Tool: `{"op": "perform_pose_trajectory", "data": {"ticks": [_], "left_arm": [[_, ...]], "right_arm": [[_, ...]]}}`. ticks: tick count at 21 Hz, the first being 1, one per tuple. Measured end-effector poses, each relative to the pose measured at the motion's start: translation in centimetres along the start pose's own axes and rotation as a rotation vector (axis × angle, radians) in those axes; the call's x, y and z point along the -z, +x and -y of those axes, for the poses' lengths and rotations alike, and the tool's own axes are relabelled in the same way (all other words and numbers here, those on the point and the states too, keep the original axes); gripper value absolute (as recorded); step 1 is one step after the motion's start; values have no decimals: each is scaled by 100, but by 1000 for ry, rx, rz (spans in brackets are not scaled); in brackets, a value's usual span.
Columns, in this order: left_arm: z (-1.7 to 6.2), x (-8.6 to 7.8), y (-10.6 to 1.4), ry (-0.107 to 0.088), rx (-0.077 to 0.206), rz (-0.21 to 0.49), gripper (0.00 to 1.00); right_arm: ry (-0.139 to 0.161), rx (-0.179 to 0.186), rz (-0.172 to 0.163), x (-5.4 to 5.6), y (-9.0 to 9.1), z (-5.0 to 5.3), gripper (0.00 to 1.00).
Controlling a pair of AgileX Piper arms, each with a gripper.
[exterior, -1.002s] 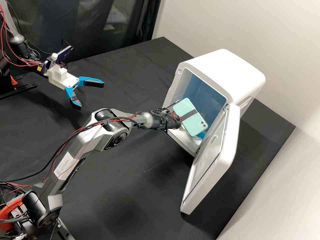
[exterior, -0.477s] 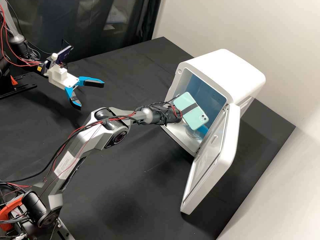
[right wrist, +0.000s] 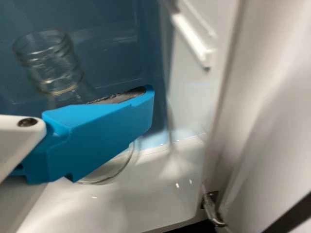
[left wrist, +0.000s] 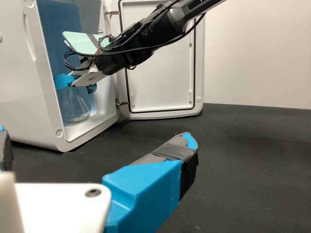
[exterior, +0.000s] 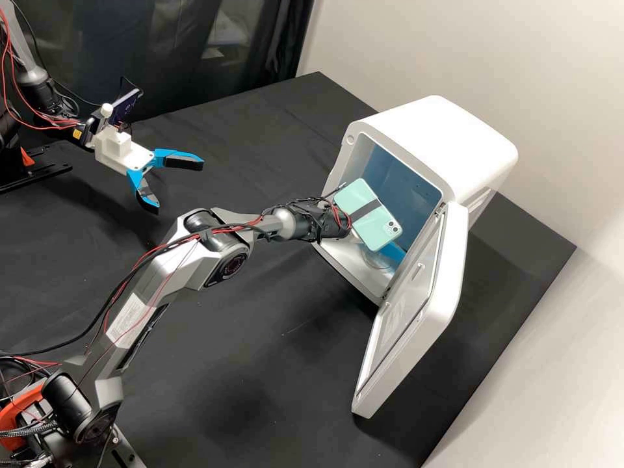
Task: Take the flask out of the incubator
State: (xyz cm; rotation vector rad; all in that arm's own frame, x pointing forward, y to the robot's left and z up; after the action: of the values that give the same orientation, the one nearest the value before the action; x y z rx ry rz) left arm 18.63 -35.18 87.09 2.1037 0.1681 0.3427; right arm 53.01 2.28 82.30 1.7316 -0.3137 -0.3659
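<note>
Flask [right wrist: 48, 63] inside the open incubator [exterior: 442, 140]
The glass flask stands upright on the incubator's floor. The incubator sits near the right edge of the bench [exterior: 260, 364], its door [exterior: 416, 312] swung wide. The right gripper [left wrist: 75, 83] is inside, just beside the flask (gripping or not, I cannot tell). The left gripper [exterior: 174, 185] hangs spread open near the bench's left edge.
</note>
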Motion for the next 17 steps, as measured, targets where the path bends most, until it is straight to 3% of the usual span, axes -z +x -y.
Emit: {"op": "perform_pose_trajectory", "data": {"ticks": [4,6,10,14,17], "left_arm": [[0,0,0,0,0,0,100],[0,0,0,0,0,0,100],[0,0,0,0,0,0,100],[0,0,0,0,0,0,100],[0,0,0,0,0,0,100]], "right_arm": [[-16,11,15,-57,46,131,100],[-38,21,19,-74,60,191,100],[-48,26,16,-58,53,230,100],[-92,14,31,-102,79,274,100],[-98,18,37,-126,93,293,100]]}}
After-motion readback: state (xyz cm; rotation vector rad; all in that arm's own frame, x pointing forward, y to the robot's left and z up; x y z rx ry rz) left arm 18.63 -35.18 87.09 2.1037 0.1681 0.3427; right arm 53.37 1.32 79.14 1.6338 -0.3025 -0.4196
